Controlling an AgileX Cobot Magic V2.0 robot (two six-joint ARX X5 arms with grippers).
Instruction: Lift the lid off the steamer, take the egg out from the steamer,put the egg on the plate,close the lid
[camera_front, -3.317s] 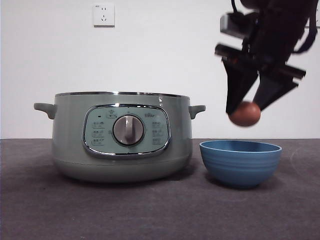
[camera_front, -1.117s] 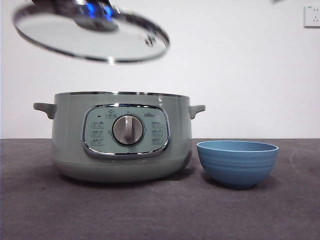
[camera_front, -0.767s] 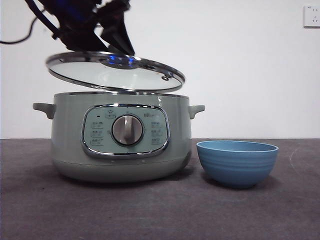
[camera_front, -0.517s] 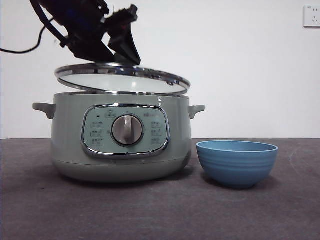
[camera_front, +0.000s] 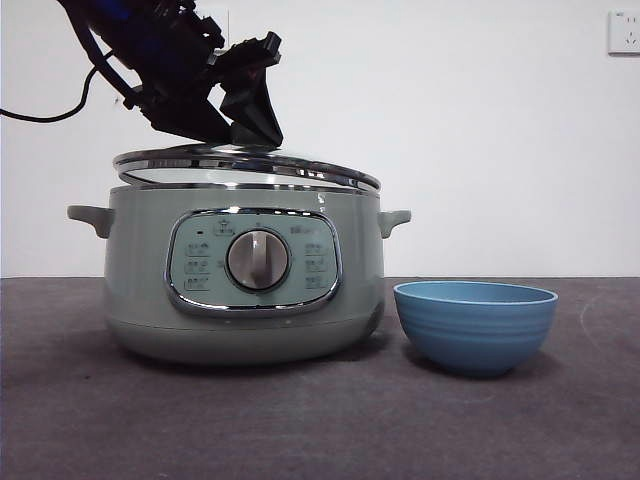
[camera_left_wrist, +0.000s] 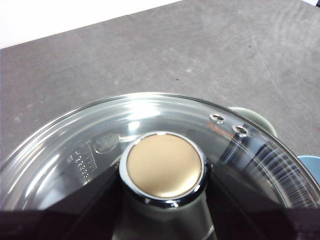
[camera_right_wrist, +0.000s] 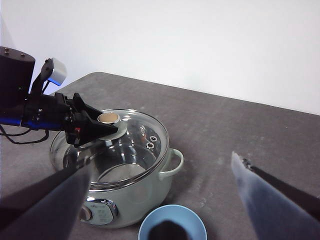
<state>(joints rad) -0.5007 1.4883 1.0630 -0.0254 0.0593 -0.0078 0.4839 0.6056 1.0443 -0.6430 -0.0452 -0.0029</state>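
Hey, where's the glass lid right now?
In the front view the lid sits slightly tilted on the steamer, left of the plate, its knob held by the left tool.

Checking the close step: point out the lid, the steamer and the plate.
lid (camera_front: 300, 172): front view, chrome rim's front edge.
steamer (camera_front: 135, 285): front view, green side wall beside the panel.
plate (camera_front: 475, 330): front view, blue outer wall.

The lid (camera_left_wrist: 165, 125) was clear, glossy glass with a polished chrome rim, and its knob (camera_left_wrist: 164, 164) had a smooth matt top ringed in chrome. The steamer (camera_front: 240, 275) looked like smooth, satin pale-green plastic, its panel framed in shiny chrome. The plate (camera_front: 475, 325) was matt blue with faint ridges. The counter (camera_front: 320, 420) looked dark grey, matt and slightly rough.
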